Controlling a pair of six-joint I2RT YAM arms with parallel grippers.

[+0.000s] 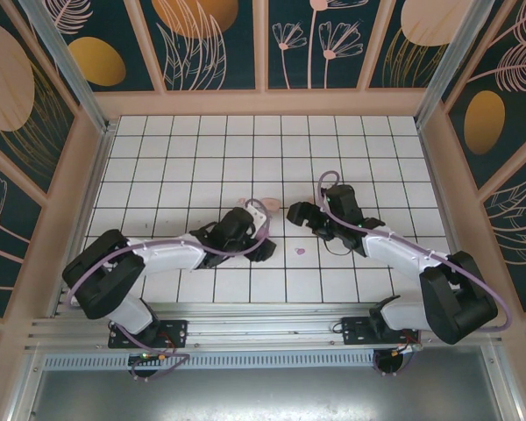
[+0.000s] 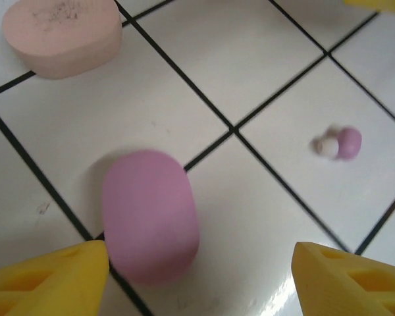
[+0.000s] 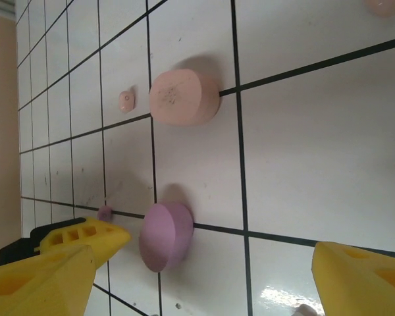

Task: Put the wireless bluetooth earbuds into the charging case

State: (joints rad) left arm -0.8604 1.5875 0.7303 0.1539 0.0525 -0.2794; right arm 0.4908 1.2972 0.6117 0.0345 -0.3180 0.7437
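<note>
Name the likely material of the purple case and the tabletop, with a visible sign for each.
Purple case: probably matte plastic or silicone; smooth, no glare. Tabletop: looks like glossy tile or laminate; light reflects off it.

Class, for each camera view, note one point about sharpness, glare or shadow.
Top external: even light, grid lines on the table crisp. Left wrist: the lilac earbud is smeared, and the purple case throws a soft shadow at its upper left. Right wrist: glare on the glossy tile near the bottom edge, while the pink case is fairly sharp.

Pink case (image 3: 183, 97), purple case (image 3: 164, 236) nearby, small pink earbud (image 3: 126, 100)
</note>
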